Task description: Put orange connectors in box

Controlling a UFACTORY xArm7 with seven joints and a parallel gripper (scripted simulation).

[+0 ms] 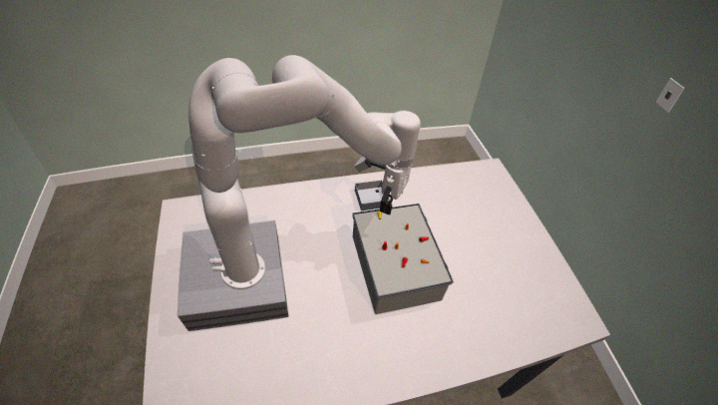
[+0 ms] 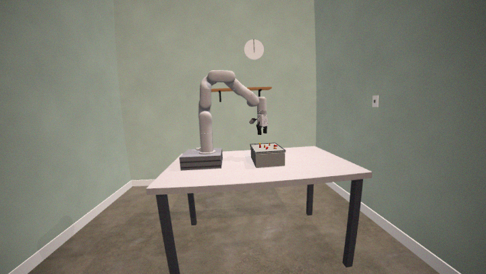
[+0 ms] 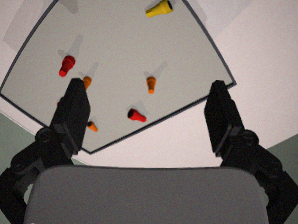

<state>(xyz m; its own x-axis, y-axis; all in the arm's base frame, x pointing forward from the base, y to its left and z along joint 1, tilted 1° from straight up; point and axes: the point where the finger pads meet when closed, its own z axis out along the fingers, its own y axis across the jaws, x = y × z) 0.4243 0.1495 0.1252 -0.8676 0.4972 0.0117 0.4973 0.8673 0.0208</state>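
The grey tool case (image 1: pixel 399 251) stands on the table with loose connectors on its lid. Three are orange: one toward the far side (image 1: pixel 406 225), one in the middle (image 1: pixel 396 245) and one at the right (image 1: pixel 425 260). Three red connectors (image 1: pixel 404 261) and one yellow one (image 1: pixel 379 214) lie among them. The steel junction box (image 1: pixel 371 195) sits just behind the case and looks empty. My gripper (image 1: pixel 386 204) (image 2: pixel 261 129) hangs open and empty well above the case's far edge.
The arm's grey base block (image 1: pixel 230 273) stands on the table left of the case. The table's edges lie well away from the case to the right and front.
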